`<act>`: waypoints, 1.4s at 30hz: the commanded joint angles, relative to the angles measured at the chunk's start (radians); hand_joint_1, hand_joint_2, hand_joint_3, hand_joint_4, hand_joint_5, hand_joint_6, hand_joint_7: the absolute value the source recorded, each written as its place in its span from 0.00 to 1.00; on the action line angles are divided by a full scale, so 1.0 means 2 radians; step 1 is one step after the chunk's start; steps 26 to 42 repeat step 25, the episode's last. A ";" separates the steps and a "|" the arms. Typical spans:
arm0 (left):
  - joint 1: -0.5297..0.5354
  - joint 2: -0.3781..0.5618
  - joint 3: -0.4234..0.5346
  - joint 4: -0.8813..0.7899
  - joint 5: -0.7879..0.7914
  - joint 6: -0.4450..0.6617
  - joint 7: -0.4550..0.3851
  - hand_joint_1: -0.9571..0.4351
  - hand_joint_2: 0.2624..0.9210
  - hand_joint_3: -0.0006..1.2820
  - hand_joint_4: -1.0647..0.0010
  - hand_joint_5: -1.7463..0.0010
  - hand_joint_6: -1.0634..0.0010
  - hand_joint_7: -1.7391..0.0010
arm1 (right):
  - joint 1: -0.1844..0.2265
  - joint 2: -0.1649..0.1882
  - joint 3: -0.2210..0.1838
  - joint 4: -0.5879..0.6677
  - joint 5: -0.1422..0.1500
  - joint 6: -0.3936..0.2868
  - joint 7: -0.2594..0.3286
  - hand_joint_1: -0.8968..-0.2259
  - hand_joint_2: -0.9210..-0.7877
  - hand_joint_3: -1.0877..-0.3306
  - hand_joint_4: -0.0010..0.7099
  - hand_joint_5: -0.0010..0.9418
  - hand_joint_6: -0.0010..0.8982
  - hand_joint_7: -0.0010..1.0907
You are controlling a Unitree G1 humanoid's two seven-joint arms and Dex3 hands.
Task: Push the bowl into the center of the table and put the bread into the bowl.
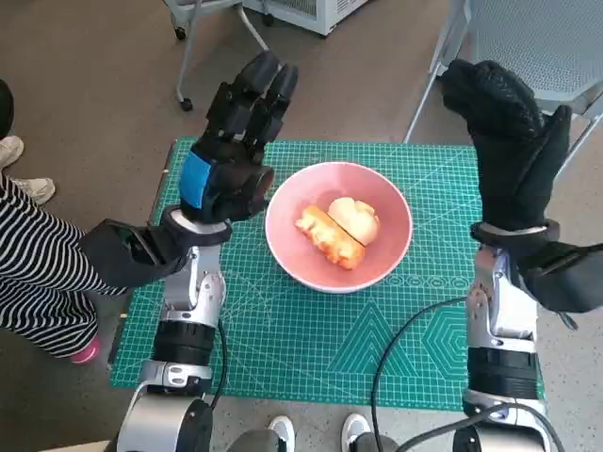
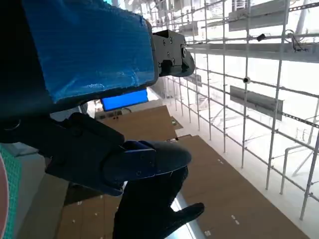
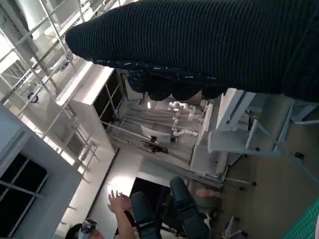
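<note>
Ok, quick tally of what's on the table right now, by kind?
Bowl: 1, pink
Bread pieces: 2, both in the bowl
Cutting mat: 1, green
Total: 4 things. Neither the left hand nor the right hand holds anything.

Two pale, silvery-grey forearms are seen in the head view, each built of cylindrical segments with a black ribbed band near the lower end. The left forearm (image 1: 188,320) is topped by a black cuff and a black mechanical left hand (image 1: 236,141), whose back is covered with bright blue tape. The right forearm (image 1: 502,330) is ended by a right hand (image 1: 513,141) clad in a black knitted glove with a finely dotted texture. A thin black cable (image 1: 400,348) is seen looping beside the right forearm.
</note>
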 commanded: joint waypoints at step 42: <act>0.005 0.002 -0.002 -0.005 -0.005 -0.007 -0.005 0.17 1.00 0.38 0.93 0.94 1.00 0.78 | 0.037 0.003 0.002 -0.042 -0.001 0.024 -0.005 0.30 0.00 0.58 0.34 0.00 0.15 0.47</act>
